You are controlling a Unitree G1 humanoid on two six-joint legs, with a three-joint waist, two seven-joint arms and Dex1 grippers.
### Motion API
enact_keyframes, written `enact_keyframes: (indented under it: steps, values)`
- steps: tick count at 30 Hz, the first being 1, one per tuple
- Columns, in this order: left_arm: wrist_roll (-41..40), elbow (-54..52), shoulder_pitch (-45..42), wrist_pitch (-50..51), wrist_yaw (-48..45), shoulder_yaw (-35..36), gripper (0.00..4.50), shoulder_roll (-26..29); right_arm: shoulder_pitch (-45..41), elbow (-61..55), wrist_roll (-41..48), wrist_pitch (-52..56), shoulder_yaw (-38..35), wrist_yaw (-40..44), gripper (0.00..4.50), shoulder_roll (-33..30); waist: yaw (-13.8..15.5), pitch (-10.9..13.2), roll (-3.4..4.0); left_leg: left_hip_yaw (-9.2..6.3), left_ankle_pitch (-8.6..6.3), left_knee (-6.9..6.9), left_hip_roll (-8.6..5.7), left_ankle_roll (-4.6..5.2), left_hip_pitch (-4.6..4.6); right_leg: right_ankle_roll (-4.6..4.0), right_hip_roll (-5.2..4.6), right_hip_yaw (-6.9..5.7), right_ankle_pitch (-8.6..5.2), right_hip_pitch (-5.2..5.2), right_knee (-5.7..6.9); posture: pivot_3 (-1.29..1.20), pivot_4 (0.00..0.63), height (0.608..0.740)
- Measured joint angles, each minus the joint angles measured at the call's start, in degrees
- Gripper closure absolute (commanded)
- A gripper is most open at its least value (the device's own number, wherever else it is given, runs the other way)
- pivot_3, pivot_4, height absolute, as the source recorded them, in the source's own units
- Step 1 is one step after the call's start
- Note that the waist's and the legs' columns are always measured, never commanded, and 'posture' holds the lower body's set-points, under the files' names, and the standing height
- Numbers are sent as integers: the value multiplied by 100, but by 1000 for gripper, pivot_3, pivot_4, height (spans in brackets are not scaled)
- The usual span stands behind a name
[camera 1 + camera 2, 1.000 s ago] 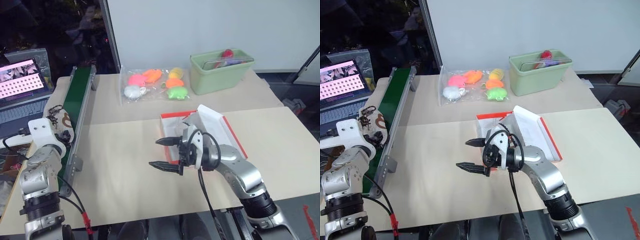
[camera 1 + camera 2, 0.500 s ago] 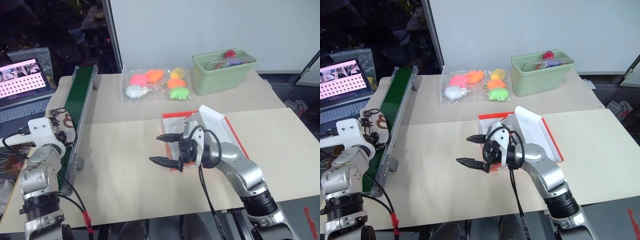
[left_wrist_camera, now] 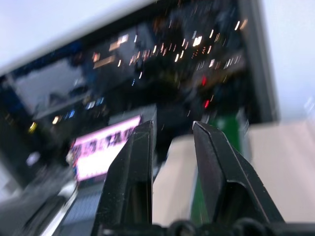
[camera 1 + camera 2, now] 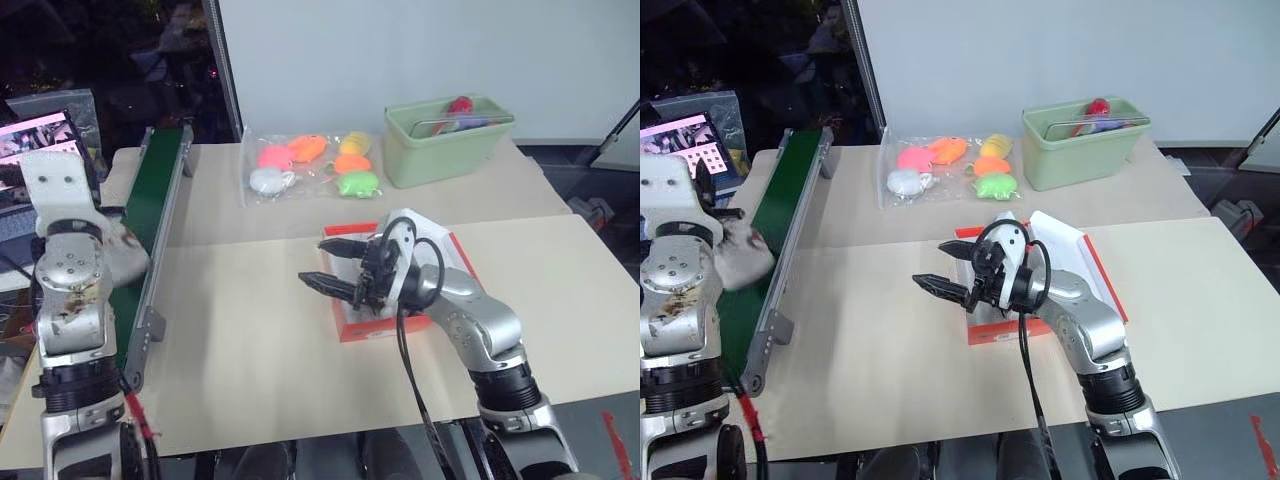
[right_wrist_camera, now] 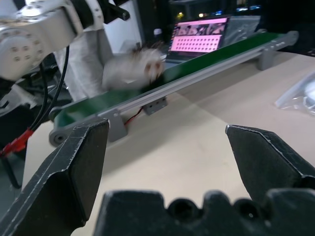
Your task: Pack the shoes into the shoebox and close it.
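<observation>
On the left I see my left gripper (image 3: 170, 147) raised by the green conveyor (image 4: 150, 215), jaws narrowly parted on nothing; a blurred pale shoe (image 5: 133, 69) lies on the belt. Mid-desk (image 4: 240, 340), the red, white-lined shoebox (image 4: 350, 325) sits open beneath my right gripper (image 4: 335, 265), jaws wide, empty.

green tub (image 4: 447, 145) | bagged toys (image 4: 310, 167) (colourful) | conveyor (image 4: 152, 210) | laptop (image 4: 40, 140)

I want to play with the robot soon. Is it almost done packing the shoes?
Not nearly. Done: the box is open. In hand: a shoe is by the left arm over the green belt; held or not, I cannot tell. The right gripper is open, empty. Left: packing shoes, shutting the lid.
</observation>
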Motion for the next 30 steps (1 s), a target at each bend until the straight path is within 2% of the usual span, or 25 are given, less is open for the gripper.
enact_keyframes:
  steps: [14,19,22,25,27,30]
  values:
    - [-126,-24,229,600,-131,56,3189,-163,-16,1,-3,39,-43,-62,0,5,-46,0,0,14,-2,0,26,0,0,0,12,-2,0,-9,4,0,150,740]
    - [-214,-74,327,1189,-58,234,3189,-275,-16,1,-4,56,-41,-45,0,-75,-45,0,0,15,-2,0,28,0,0,-1,14,-2,0,-10,3,0,150,740]
    - [-387,-684,294,1903,300,697,3189,-593,-15,1,-4,65,-45,27,0,-207,-44,3,-6,15,-4,0,33,-1,-2,0,14,-4,0,-11,3,0,150,740]
    - [-386,-2156,406,3050,743,927,3189,-1117,-19,-4,1,88,-52,153,0,-372,-35,4,-7,18,-9,0,35,-2,-6,-1,15,-4,1,-11,2,0,150,740]
    - [-392,-3119,841,3749,755,773,3189,-1255,-33,-9,6,126,-67,220,0,-456,-46,4,-7,21,-12,0,40,-5,-6,-1,22,-4,0,-15,5,0,150,740]
    - [-336,-3681,2066,3789,469,413,3189,-1077,-48,-17,10,146,-72,312,0,-487,-96,1,-2,41,-24,0,64,-26,15,-19,54,4,1,-13,9,0,150,740]
